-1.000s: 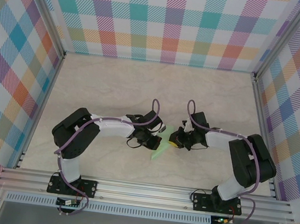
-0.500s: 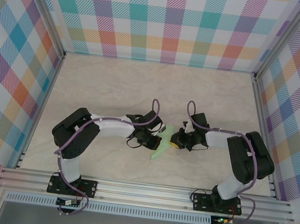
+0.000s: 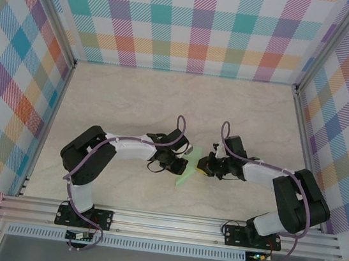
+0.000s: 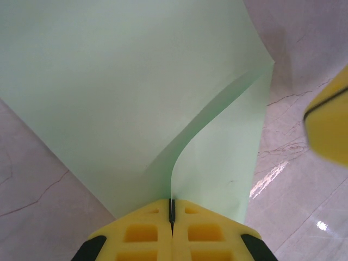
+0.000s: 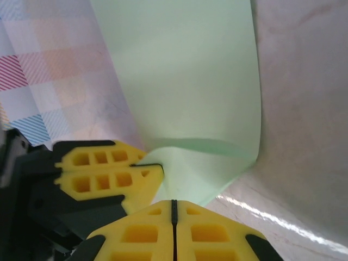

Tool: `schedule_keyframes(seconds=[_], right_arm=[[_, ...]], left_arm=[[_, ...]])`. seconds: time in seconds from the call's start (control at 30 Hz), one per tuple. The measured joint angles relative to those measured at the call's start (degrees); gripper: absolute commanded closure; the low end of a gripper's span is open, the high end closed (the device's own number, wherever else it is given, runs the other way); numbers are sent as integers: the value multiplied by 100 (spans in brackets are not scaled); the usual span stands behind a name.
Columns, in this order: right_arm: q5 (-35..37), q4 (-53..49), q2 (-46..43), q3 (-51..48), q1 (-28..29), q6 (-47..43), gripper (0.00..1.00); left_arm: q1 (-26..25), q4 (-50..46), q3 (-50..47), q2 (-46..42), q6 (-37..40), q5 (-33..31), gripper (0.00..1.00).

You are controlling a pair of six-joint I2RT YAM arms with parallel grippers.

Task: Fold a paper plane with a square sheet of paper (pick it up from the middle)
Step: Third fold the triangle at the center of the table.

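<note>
The square sheet of paper (image 3: 184, 175) is pale mint green and hangs bent in a loose fold between the two grippers, just above the table. My left gripper (image 3: 182, 166) is shut on its edge; in the left wrist view the paper (image 4: 125, 92) fans out from the pinched jaws (image 4: 172, 209). My right gripper (image 3: 202, 167) is shut, its tips (image 5: 174, 209) right at a curled lower flap of the paper (image 5: 190, 70). I cannot tell whether paper is caught between them. The left gripper (image 5: 155, 166) appears pinching the sheet in the right wrist view.
The marbled tabletop (image 3: 133, 99) is walled by plaid panels (image 3: 194, 30) at the back and both sides. An aluminium rail (image 3: 169, 223) runs along the near edge by the arm bases. One of the right gripper's fingers (image 4: 331, 122) sits just off the paper's right edge.
The right arm's elbow has swung out to the right while its gripper stayed at the paper. The sheet's upper corner has not visibly moved. The left arm has not moved.
</note>
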Motion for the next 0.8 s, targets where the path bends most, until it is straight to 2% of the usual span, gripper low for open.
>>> schedule_keyframes(seconds=[0.23,0.8], right_arm=[[-17,494,238,-35,302,358,95],[166,857,737,-61,345,461,96]], left_arm=[[0,0,0,0,0,2,98],[0,-4,0,0,2,2,98]])
